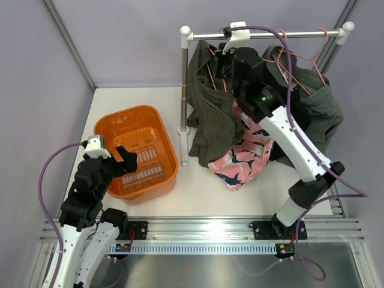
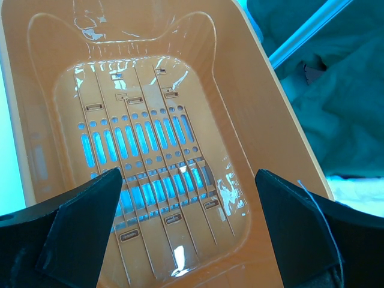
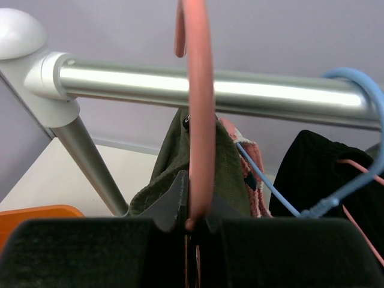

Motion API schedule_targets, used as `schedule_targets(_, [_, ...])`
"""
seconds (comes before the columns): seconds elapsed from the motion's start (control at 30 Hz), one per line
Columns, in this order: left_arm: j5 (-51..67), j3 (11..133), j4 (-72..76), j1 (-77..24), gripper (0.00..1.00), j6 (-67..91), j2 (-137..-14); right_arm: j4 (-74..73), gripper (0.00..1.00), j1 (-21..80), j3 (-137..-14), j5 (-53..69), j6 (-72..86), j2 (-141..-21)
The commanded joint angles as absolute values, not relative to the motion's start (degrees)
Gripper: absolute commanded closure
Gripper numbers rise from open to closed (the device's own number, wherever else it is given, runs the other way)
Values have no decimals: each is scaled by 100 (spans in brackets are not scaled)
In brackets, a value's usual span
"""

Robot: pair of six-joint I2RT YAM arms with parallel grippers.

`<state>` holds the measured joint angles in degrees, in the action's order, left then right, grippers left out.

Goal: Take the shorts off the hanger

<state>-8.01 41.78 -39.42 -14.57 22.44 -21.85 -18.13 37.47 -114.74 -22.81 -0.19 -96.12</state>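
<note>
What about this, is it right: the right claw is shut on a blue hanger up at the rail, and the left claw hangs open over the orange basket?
Not quite. The right wrist view shows the right claw shut on the pink hanger, not the blue hanger beside it. The rest holds: at the rail, left claw open over the orange basket.
</note>
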Motion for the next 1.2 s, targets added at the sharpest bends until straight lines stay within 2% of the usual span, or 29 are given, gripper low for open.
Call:
schedule_targets(0.0, [-888,4395,-3771,-1485,1,2215,-2153,-1731,100,3762,-11268,-2180,219,-8931])
schedule_targets(0.17, [-502,4377,-3657,-1485,1,2084,-2092,-2599,100,3762,-10715,-1838,536,-8395])
schedule_targets(0.4, [385,4377,-3279,-1485,1,1855,-2065,-3602,100,3771,-9801,-969,1133,-7008])
schedule_targets(0.6, [1485,4911,-2507,-1625,4,2346,-2890,-4052,100,4148,-9089,-1053,1414,-6250])
schedule_targets(0.67, [1293,5210,-2400,-1888,5,2390,-3319,-4069,100,4340,-8921,-1142,1476,-6153])
schedule_targets(0.77, [497,5913,-2356,-2827,5,2321,-3804,-4096,100,4561,-8781,-1397,1599,-6065])
schedule_targets(0.9, [-999,6713,-2364,-4827,4,2119,-5006,-4131,100,4991,-8693,-1915,1722,-6161])
schedule_targets(1.0, [-1923,7171,-2242,-5709,3,2030,-5788,-4122,100,5150,-8649,-2232,1819,-6179])
schedule_targets(1.07, [-2398,7373,-2171,-5923,3,2074,-6081,-4122,100,5229,-8613,-2329,1889,-6161])
schedule_targets(1.17, [-2505,7374,-1829,-6055,3,2109,-6424,-4166,100,5326,-8631,-2443,1969,-6152])
